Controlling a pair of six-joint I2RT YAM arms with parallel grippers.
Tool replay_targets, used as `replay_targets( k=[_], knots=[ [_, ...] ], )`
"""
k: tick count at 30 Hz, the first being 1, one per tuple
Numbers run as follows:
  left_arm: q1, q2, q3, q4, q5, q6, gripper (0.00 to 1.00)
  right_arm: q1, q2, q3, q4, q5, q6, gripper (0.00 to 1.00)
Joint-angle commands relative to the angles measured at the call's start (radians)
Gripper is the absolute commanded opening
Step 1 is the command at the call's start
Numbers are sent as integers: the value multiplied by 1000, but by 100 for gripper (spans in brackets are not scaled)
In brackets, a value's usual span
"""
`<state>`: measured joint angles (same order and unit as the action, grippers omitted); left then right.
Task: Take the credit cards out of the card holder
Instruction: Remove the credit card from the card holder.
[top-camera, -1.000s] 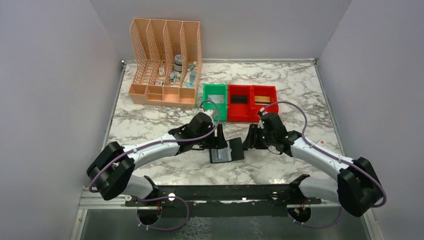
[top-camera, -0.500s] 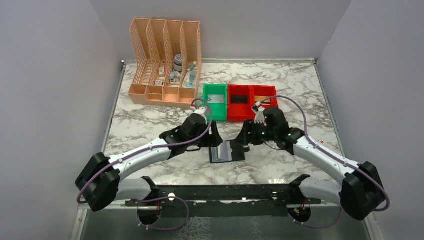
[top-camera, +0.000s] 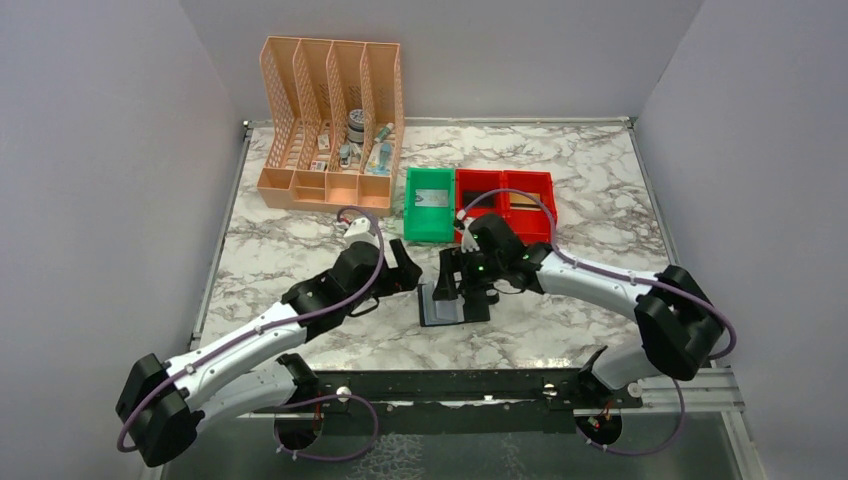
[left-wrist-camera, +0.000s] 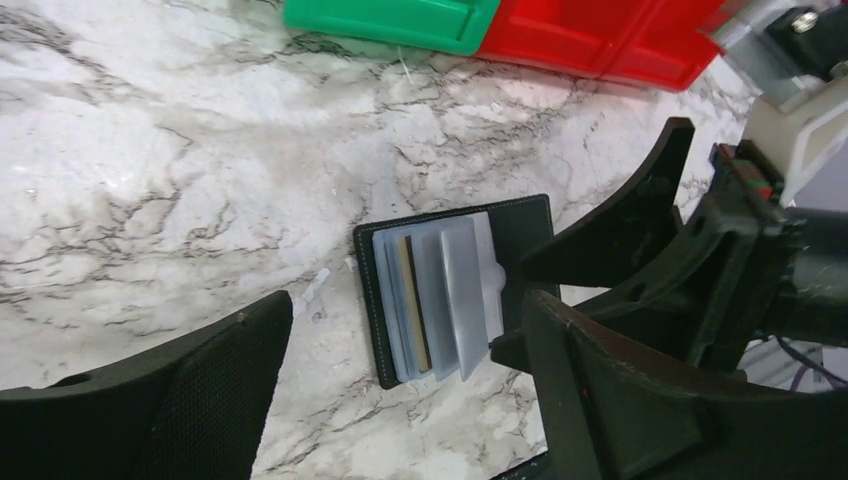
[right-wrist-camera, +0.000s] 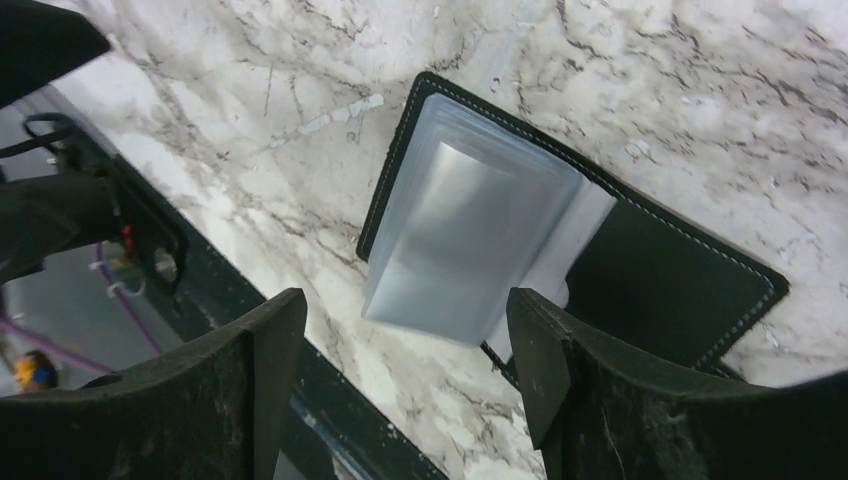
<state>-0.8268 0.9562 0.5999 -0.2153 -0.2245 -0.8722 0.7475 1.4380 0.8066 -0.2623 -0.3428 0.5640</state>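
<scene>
Marble table: right gripper splayed over card holder, left gripper near.

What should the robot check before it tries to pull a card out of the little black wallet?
1. Card holder open and lying flat on the table: ok.
2. Right jaws open, above the clear sleeves: ok.
3. Left jaws open, beside the holder, gripping nothing: ok.
4. A card to grab: ok, a tan card shows its edge among the sleeves.
5. Holder pinned so it won't slide: cannot tell.
6. How many cards are inside: cannot tell.
</scene>
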Motion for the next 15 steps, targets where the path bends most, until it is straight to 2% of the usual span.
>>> replay_targets(
  k=[1,7,15],
  knots=[
    [-2,-86,-20,-61,-122,-42,91,67,80,100,-89,235,14,75],
    [-1,-140,-40,-75,-142,-56,95,73,165,152,-90,179,-9,76],
    [-1,-116,-44,-60,-120,-47,97,76,252,183,-123,197,-11,74]
  ],
)
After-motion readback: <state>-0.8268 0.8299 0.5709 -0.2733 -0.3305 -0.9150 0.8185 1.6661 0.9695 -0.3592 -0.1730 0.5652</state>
